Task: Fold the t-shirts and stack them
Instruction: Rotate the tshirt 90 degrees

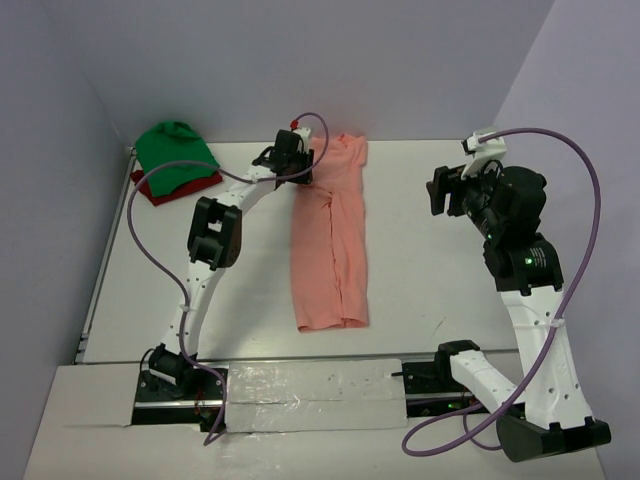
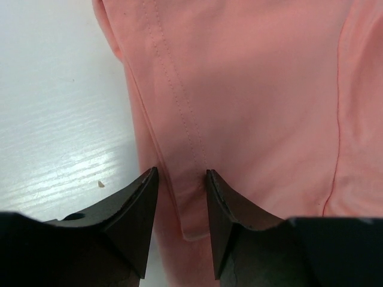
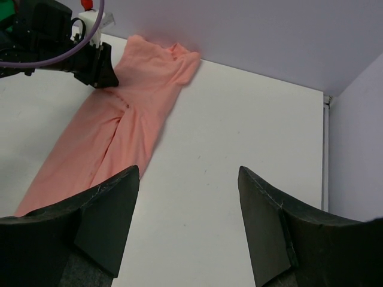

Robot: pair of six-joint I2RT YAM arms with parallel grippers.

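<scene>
Salmon-pink shirt (image 1: 330,235) lies folded in a long strip mid-worktop (image 1: 440,290); left jaws stand apart astride its far left edge, right jaws wide open, empty, well to its right.

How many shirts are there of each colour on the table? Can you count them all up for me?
Pink t-shirt: 1
Green t-shirt: 1
Dark red t-shirt: 1
Total: 3
</scene>
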